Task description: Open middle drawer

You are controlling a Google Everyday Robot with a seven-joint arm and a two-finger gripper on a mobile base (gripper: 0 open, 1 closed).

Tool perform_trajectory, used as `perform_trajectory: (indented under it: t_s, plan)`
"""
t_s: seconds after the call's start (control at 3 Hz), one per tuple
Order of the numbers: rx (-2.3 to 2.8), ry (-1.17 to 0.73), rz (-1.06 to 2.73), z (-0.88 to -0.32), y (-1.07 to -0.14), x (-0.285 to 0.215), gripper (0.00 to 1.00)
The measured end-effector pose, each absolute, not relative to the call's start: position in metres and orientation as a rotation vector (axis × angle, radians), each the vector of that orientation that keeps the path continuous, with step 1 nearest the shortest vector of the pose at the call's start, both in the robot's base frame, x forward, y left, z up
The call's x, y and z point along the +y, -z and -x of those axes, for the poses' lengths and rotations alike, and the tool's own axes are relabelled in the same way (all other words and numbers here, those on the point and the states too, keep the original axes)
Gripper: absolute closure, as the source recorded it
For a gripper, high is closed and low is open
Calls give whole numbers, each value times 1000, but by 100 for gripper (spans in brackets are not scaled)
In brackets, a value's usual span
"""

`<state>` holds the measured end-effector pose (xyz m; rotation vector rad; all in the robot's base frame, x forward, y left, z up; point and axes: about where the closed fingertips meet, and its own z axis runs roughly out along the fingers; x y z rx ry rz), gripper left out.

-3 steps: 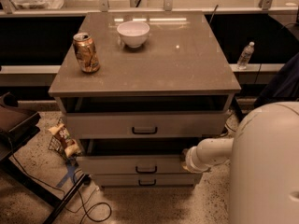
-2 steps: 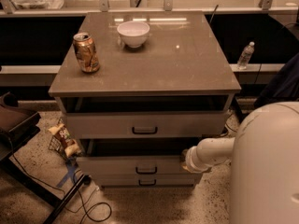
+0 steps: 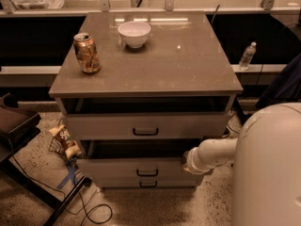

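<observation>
Camera view: looks down on a three-drawer cabinet, with the white robot body (image 3: 270,168) filling the lower right of the frame.
Middle drawer (image 3: 113,168): lower centre of the frame, second front of three. A dark gap above its front suggests it stands partly out.
Handle (image 3: 146,172): small black bar at the centre of that front, with nothing on it.
Claw (image 3: 185,162): at the tip of the white forearm (image 3: 214,153), at the right end of the middle drawer's front, just below the dark gap. Contact with the drawer cannot be confirmed.
Claw state: cannot tell; the forearm hides it.
Top drawer (image 3: 103,126): taller front directly above, also with a dark gap under the table. Not the target.
Lowest drawer (image 3: 117,184): slim front beneath, close under the middle front.
Table (image 3: 188,65): carries an upright can (image 3: 87,52) at upper left and a white bowl (image 3: 134,33) at upper centre, both well apart from the claw.
Step in hand (judgement): working with the claw at the middle drawer's front; the drawer is not moving.
Procedure: pull straight toward the lower edge of the frame, in line with the slides. Keep the pull level and slow.
Caution 1: the claw sits off-centre at the right end, so a lopsided pull may skew the drawer and bind it.
Caution 2: avoid lifting into the top drawer's front.
Caution 3: a jerk could shake the table and topple the can.
</observation>
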<state>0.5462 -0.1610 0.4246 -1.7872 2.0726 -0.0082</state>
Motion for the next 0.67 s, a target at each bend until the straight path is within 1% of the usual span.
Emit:
perform_trajectory:
  t_s: [0.67]
  plan:
    - [2073, 8, 1787, -546, -426, -161, 12]
